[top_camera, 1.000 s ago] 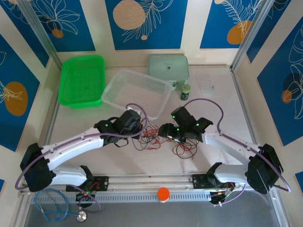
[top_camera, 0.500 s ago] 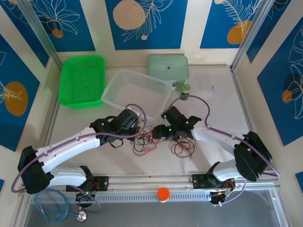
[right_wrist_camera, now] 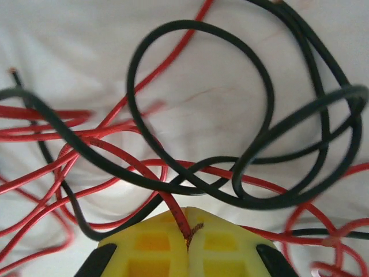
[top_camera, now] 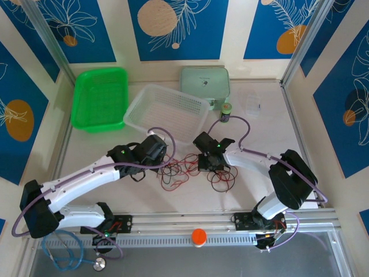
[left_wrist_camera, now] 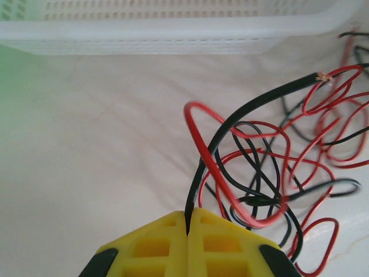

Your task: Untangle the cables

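The cables lie as one loose tangle (top_camera: 187, 171) of thin red and black loops on the white table, between the two arms. My left gripper (top_camera: 163, 163) sits at the tangle's left edge. In the left wrist view its yellow fingertips (left_wrist_camera: 187, 218) are shut on the black cable (left_wrist_camera: 253, 104), which rises from them and arcs right over the red cable (left_wrist_camera: 202, 144). My right gripper (top_camera: 206, 165) is over the tangle's middle. In the right wrist view its tips (right_wrist_camera: 188, 232) are shut on the red cable (right_wrist_camera: 115, 150) close to its bare copper end. Black loops (right_wrist_camera: 190, 29) spread beyond.
A white mesh basket (top_camera: 167, 109) stands just behind the tangle, its wall (left_wrist_camera: 173, 34) close in the left wrist view. A green basket (top_camera: 101, 98) is at back left. At the back sit a pale green box (top_camera: 204, 83) and a small jar (top_camera: 226, 112).
My right gripper moved left and down into the tangle and closed on the red cable. My left gripper stayed shut on the black cable and shifted slightly left.
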Controlling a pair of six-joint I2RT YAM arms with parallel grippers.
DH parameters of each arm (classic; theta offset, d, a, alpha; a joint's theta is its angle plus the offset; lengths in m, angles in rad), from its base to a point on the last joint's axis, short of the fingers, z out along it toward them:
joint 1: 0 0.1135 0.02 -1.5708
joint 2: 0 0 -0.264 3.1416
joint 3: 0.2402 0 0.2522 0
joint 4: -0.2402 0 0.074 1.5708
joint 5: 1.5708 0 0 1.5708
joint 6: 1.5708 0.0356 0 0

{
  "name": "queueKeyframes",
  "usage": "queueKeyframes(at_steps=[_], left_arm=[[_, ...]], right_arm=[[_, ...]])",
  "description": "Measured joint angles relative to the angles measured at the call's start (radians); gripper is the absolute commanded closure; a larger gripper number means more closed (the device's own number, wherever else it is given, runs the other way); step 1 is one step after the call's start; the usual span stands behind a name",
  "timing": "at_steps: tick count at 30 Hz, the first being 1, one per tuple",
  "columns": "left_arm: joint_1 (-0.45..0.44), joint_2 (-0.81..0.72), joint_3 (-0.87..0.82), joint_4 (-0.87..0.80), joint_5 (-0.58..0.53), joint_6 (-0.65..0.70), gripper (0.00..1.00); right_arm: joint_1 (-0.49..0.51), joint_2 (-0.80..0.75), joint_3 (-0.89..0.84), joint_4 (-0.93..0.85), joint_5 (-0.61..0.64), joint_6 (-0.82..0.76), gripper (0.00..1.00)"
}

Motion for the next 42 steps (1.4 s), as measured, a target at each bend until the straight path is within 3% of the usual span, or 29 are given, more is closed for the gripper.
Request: queueKeyframes(at_steps=[13, 16, 22, 25, 28, 36, 42], left_arm=[[0.011, 0.043, -0.063, 0.008, -0.038, -0.027, 1.0], [0.012, 0.05, -0.082, 0.042, -0.008, -0.027, 0.99], [0.012, 0.059, -0.111, 0.119, 0.071, -0.035, 0.64], [0.012, 0.059, -0.123, 0.143, 0.101, -0.047, 0.4], [0.012, 0.052, -0.134, 0.152, 0.125, -0.066, 0.25], [0.012, -0.035, -0.222, 0.199, 0.223, -0.143, 0.18], [0.012, 0.036, -0.356, 0.357, 0.328, -0.221, 0.18]], right_arm=[[-0.227, -0.095, -0.038, -0.048, 0.119, -0.099, 1.0], [-0.238, -0.095, -0.04, -0.048, 0.119, -0.113, 0.9], [-0.196, -0.135, -0.039, -0.051, 0.077, -0.121, 0.59], [-0.155, -0.186, -0.039, -0.06, 0.041, -0.117, 0.46], [-0.116, -0.24, -0.037, -0.061, -0.006, -0.114, 0.37], [-0.035, -0.285, -0.043, 0.037, -0.173, -0.128, 0.32], [-0.02, -0.234, -0.043, 0.093, -0.227, -0.128, 0.33]])
